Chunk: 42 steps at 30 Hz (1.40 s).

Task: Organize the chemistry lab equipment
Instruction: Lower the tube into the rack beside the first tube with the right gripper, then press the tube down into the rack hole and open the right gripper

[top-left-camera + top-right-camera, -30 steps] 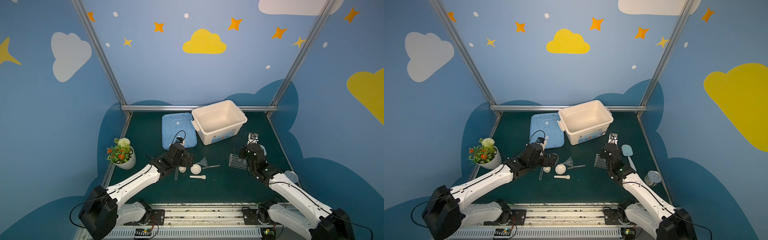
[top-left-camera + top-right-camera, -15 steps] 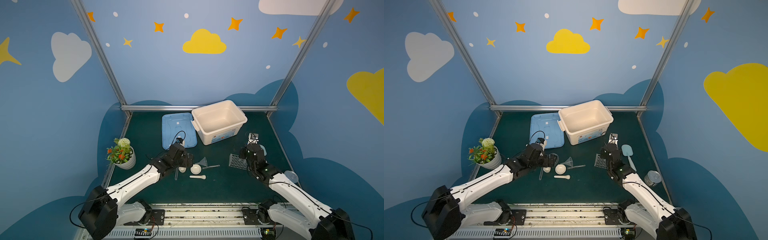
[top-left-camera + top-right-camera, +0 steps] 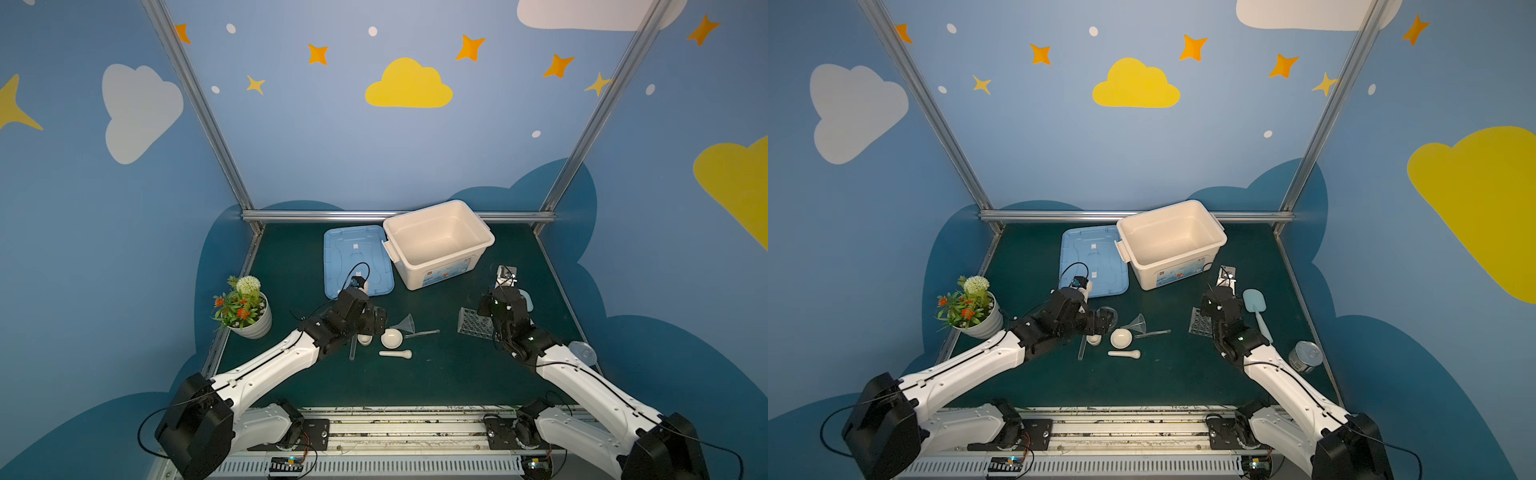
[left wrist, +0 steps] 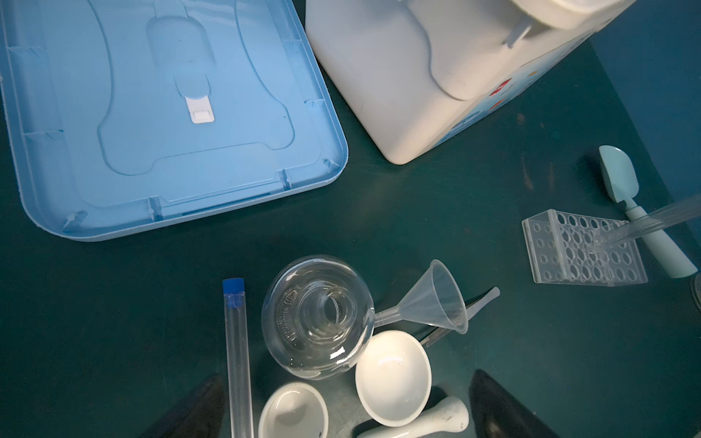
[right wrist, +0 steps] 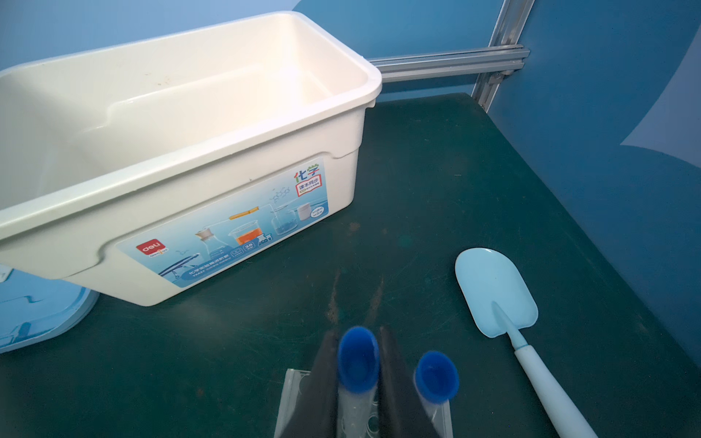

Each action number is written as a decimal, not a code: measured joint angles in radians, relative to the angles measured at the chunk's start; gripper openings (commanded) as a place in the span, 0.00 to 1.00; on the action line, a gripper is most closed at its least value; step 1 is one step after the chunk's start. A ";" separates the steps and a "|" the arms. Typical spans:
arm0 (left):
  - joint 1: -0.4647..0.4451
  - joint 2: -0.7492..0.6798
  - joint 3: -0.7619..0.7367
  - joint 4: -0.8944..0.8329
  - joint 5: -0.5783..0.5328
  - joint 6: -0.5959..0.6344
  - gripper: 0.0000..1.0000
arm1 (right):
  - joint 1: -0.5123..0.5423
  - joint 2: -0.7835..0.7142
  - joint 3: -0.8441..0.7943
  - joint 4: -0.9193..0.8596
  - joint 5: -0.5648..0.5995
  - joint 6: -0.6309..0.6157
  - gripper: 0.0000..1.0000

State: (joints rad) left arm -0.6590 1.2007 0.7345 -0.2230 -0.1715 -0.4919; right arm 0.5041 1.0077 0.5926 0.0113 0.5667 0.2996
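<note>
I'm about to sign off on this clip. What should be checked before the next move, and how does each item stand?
1. Grip: right tool shut on tube: ok.
2. Seating: tube tip inside a rack hole: cannot tell.
3. Neighbour: second tube stands at the rack beside it: ok.
4. Other arm: left tool open above the flask: ok.
5. Leftover: third tube lies free on the mat: ok.
6. Storage: bin open, lid off beside it: ok.

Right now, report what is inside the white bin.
Nothing: the white bin shows a bare floor in both top views. Its near wall covers the floor's front edge.
</note>
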 measured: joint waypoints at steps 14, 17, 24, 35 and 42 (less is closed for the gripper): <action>0.003 -0.008 -0.011 0.000 0.000 -0.007 1.00 | 0.000 0.006 0.008 -0.016 0.002 0.019 0.01; 0.003 -0.010 -0.011 0.000 0.000 -0.007 1.00 | 0.000 0.010 0.008 -0.016 0.006 0.019 0.00; 0.005 -0.018 -0.011 0.000 -0.001 -0.008 1.00 | 0.000 0.013 0.006 -0.015 0.012 0.035 0.00; 0.005 -0.018 -0.024 0.000 0.000 -0.011 1.00 | 0.010 -0.026 -0.026 -0.026 -0.010 0.037 0.02; 0.005 -0.018 -0.024 0.000 0.003 -0.013 1.00 | 0.011 -0.026 -0.026 -0.038 -0.033 0.035 0.02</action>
State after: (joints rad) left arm -0.6544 1.1824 0.7105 -0.2226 -0.1680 -0.5053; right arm 0.5152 0.9817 0.5667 -0.0265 0.5335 0.3351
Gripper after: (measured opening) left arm 0.996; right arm 0.160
